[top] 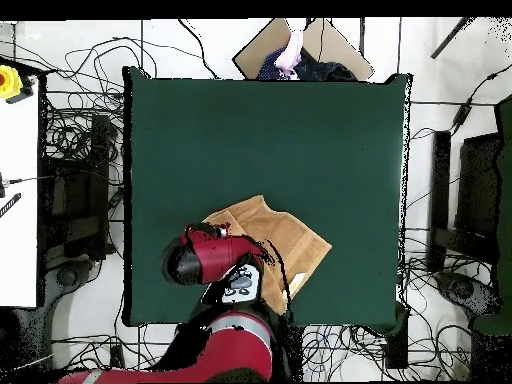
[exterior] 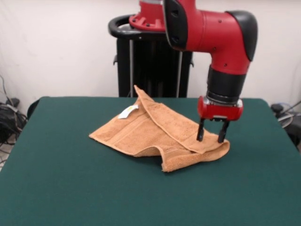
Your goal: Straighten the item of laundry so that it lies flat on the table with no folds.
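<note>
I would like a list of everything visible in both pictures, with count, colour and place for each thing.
towel: one, orange-tan, folded over itself, on the table's half nearer the robot
tag: one, white, on the towel's far part
table: one, dark green top, fills the middle
cables: many, black, on the floor around the table
box of cloth items: one, brown, partly seen at the overhead view's top edge
pedestal: one, black, behind the table
arm: one, red and black
gripper: one, black fingers open, tips at the towel's raised fold

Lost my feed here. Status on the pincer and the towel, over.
Pincer open, tips at towel's folded corner. Towel still folded over, not flat. Table around it unobstructed; box of cloth items at far edge.
</note>
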You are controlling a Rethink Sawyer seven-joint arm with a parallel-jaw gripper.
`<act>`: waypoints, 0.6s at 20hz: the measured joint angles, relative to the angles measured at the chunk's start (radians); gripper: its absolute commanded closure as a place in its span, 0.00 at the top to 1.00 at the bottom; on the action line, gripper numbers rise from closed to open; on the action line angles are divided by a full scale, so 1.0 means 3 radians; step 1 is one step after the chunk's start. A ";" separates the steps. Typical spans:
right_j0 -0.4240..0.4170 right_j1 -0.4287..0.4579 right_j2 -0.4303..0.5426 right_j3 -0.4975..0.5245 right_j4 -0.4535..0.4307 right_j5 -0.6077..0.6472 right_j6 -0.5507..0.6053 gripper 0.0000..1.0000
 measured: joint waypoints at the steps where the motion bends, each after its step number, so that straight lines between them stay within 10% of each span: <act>1: 0.0038 0.0002 -0.0042 -0.0003 -0.0001 0.0019 0.0000 1.00; 12: 0.0158 0.0022 -0.0239 -0.0101 0.0000 0.0046 0.0000 1.00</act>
